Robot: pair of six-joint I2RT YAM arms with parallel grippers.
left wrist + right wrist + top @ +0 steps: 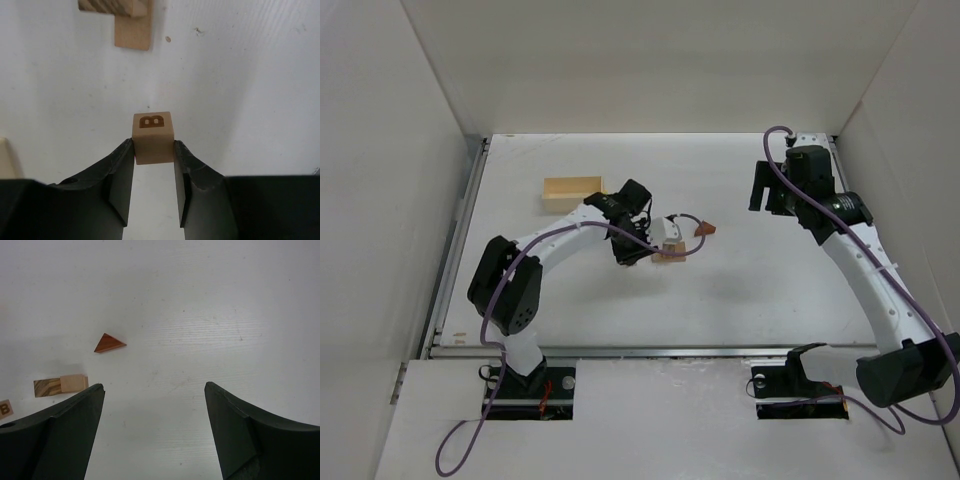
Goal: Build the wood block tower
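Item, nearest: left gripper (pixel 154 145), black fingers closed against both side faces of a pale wooden letter-B cube (pixel 152 132), which sits square at the very fingertips; the cube hangs clear above the white table (pixel 240 75). Item, ahead of the cube and apart from it: flat tan wooden slab (pixel 132 32) with a striped brown wooden piece (pixel 112 5) against or over its far end. This pair is the only start of the wood block tower, which is not yet standing. Item, farther right: reddish-brown wooden triangle (pixel 108 343), lying loose, near the slab but not touching. Item, far right: right gripper (pixel 154 386), fingers wide apart on nothing, well clear. Item, far left: pale yellow rectangular wooden box (pixel 572 192), untouched. Hazards, as judged: the hold is by the fingertips alone, so the cube may twist or slip in transit; set off-centre, it would tip; the broad fingers could knock the slab pair askew on approach or release.
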